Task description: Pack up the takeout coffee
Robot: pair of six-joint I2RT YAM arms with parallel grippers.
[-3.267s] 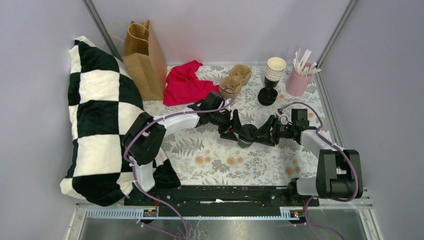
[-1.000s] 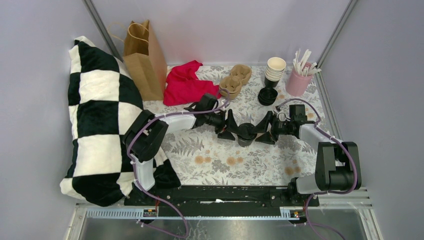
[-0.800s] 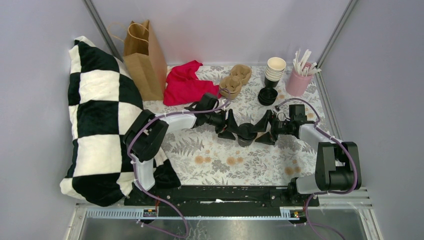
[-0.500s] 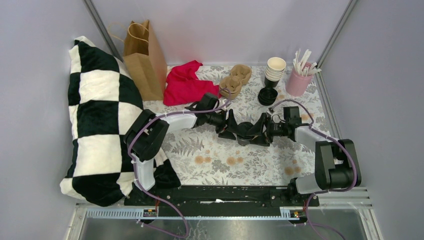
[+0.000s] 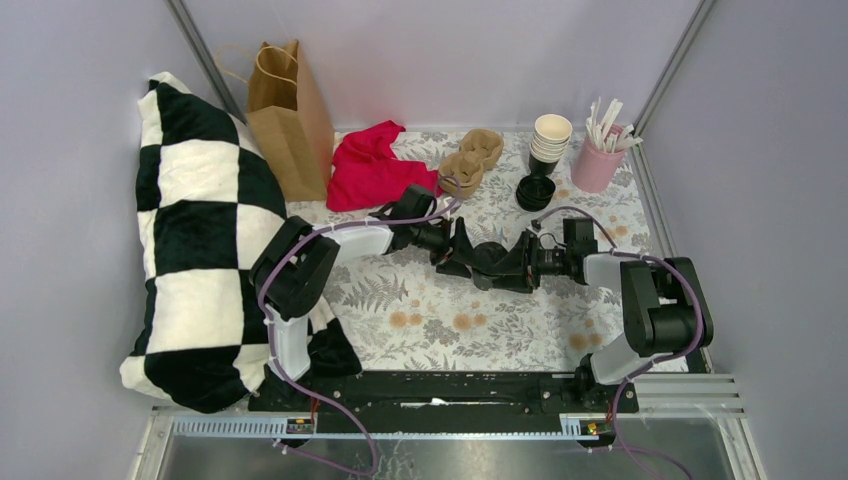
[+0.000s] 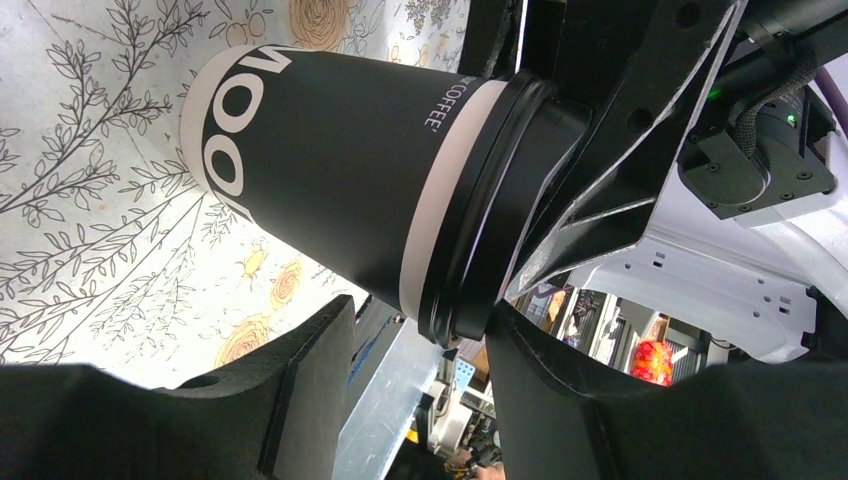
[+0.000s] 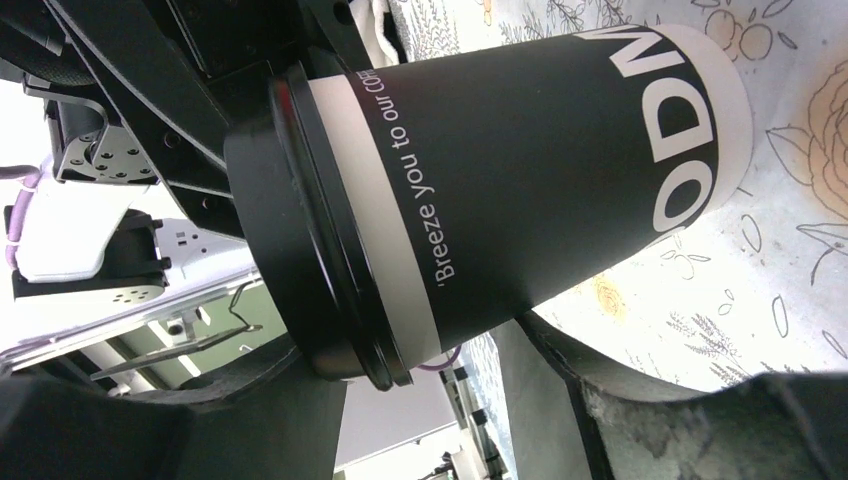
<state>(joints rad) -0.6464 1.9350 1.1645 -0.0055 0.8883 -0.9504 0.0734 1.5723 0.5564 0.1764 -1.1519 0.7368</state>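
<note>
Robot lab booth: plain walls, aluminium rails

The cup is paper, matt black with a smooth cream band under its glossy black plastic lid. The fingers beside it look like matt black plastic. The bench under it has a smooth printed cloth. Behind the cup are a brown paper bag, a rough pulp carrier and a soft red cloth.

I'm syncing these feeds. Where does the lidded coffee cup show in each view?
Top external: coffee cup mid-table, mostly hidden.
Left wrist: coffee cup fills centre, lid toward right.
Right wrist: coffee cup fills centre, lid at left.
Shared landmark: floral tablecloth under it.
</note>
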